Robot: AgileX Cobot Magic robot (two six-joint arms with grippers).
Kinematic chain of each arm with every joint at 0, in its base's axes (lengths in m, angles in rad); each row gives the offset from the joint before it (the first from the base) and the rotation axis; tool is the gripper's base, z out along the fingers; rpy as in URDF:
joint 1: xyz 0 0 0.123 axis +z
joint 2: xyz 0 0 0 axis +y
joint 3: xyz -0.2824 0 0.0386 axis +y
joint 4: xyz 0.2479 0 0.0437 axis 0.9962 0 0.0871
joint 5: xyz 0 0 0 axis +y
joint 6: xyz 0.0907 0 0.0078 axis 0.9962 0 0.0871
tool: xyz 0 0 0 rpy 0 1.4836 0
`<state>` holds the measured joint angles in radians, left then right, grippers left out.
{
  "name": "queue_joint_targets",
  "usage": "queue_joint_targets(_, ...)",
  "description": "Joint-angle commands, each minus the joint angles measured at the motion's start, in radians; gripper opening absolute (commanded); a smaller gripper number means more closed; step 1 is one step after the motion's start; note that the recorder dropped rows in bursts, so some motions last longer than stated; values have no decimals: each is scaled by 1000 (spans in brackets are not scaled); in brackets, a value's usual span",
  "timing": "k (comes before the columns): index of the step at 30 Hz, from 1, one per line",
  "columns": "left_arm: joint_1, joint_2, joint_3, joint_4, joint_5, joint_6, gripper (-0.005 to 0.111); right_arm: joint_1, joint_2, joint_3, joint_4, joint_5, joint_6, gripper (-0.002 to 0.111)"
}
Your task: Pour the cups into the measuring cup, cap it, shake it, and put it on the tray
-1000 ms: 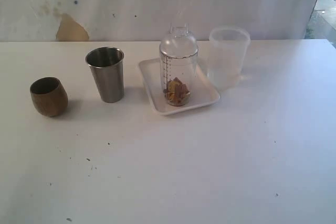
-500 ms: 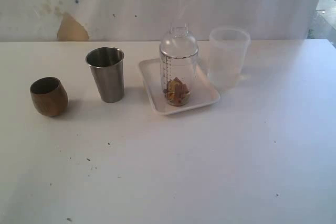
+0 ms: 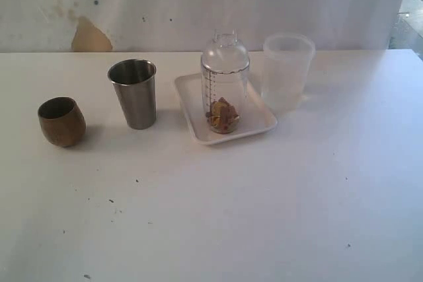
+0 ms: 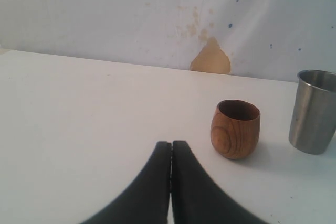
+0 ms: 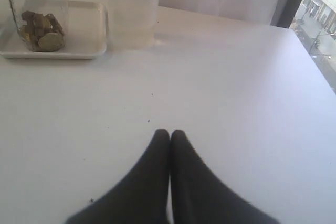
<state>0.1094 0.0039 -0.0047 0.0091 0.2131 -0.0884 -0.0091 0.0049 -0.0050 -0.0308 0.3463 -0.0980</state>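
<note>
White tabletop (image 3: pixel 264 216) — left gripper (image 4: pixel 171 143) and right gripper (image 5: pixel 169 132) both pinched closed, empty. Ahead of the left: small rounded brown wooden cup (image 4: pixel 235 128), tapered shiny steel tumbler (image 4: pixel 314 111) beside it. Ahead of the right — clear graduated plastic measuring cup (image 3: pixel 225 90), clear dome cap (image 3: pixel 225 52) on, standing on flat white tray (image 3: pixel 263 121).

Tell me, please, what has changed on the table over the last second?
Nothing has visibly changed. The measuring cup, with its cap on, stands on the tray as before. The steel tumbler, the wooden cup and the frosted tumbler are in the same places. The left tool and the right tool are shut and hold nothing.
</note>
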Motion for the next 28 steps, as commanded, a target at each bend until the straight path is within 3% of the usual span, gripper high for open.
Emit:
queue_joint_targets(1,-1,-4,5,-1,-10,0,1,-5,-5,5,-11,4,-9,0)
queue_joint_targets(28,-1,-4,5,-1,-10,0,1,-5,-5,5,-11,4,-19,0)
